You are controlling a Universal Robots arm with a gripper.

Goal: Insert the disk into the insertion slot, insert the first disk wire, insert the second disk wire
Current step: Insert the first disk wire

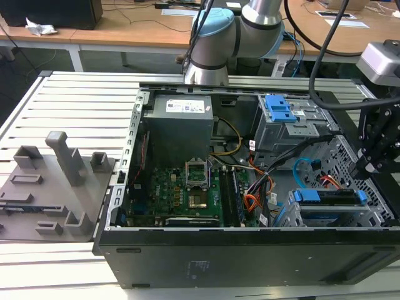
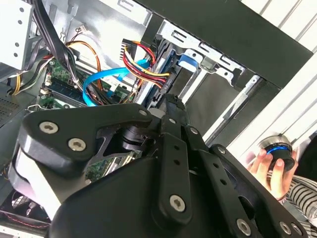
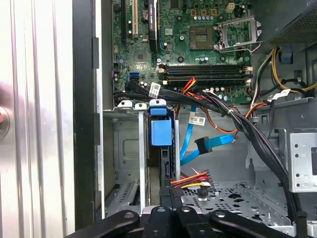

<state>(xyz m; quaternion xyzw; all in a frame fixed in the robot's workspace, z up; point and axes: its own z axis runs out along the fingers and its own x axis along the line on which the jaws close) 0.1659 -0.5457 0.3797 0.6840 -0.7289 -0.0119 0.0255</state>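
The disk [image 1: 328, 197], in its bright blue caddy, sits inside the insertion slot [image 1: 375, 215], the grey cage at the exterior view's right. I see the disk edge-on in the first wrist view [image 3: 161, 133]. My gripper [image 1: 364, 167] hangs over that cage. Its tips [image 3: 171, 193] are nearly closed, beside the free plug of the first disk wire [image 3: 193, 177], a red, yellow and black bundle [image 2: 141, 62] at the disk's end. The second disk wire [image 3: 190, 144], thin and light blue, loops loose beside the disk with its black plug free [image 2: 99, 79].
A taller grey bay with a blue clip [image 1: 279, 109] stands behind the cage. Black cable bundles [image 3: 237, 124] cross above the motherboard [image 1: 181, 194]. A grey fixture plate [image 1: 56, 187] lies at the exterior view's left. A person's hand [image 2: 270, 166] holds a round knob outside the case.
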